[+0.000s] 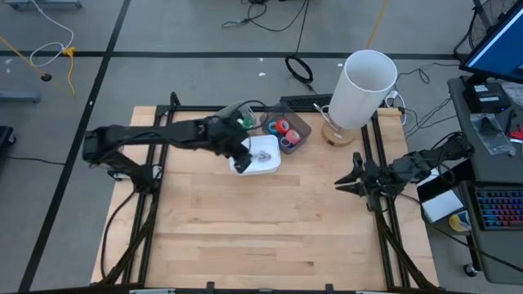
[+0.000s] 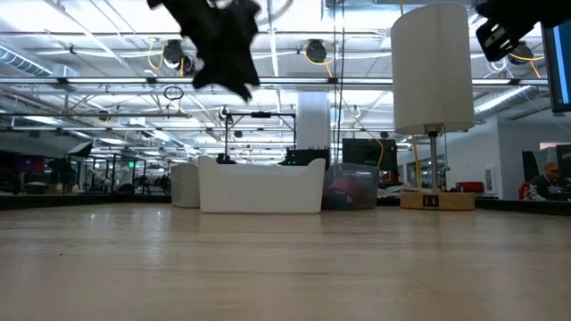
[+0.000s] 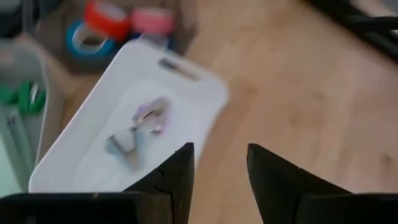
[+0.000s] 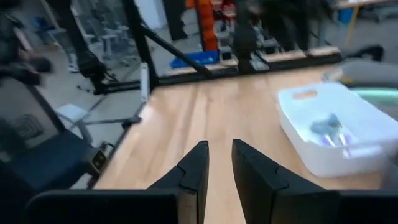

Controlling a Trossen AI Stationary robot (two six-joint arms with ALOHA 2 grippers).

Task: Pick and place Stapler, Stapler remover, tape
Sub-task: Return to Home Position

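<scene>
Tape rolls (image 1: 283,127), blue, red and pink, lie together in a dark bin (image 1: 304,131) that touches the far corner of the white bin (image 1: 274,157) on the right arm's side. The wooden table (image 1: 270,237) carries everything. A white cylinder (image 1: 364,90) on a wooden base stands upright beyond the white bin, past the dark bin, towards the right arm. The left gripper (image 3: 221,149) hangs over the white bin's near edge, clear of it, its fingers parted and empty. The right gripper (image 4: 221,146) waits well apart from the white bin, at the table's right edge, with a narrow gap between its fingers and nothing in them. Two staple removers (image 3: 140,130), one violet and one grey, lie side by side on the white bin's floor.
</scene>
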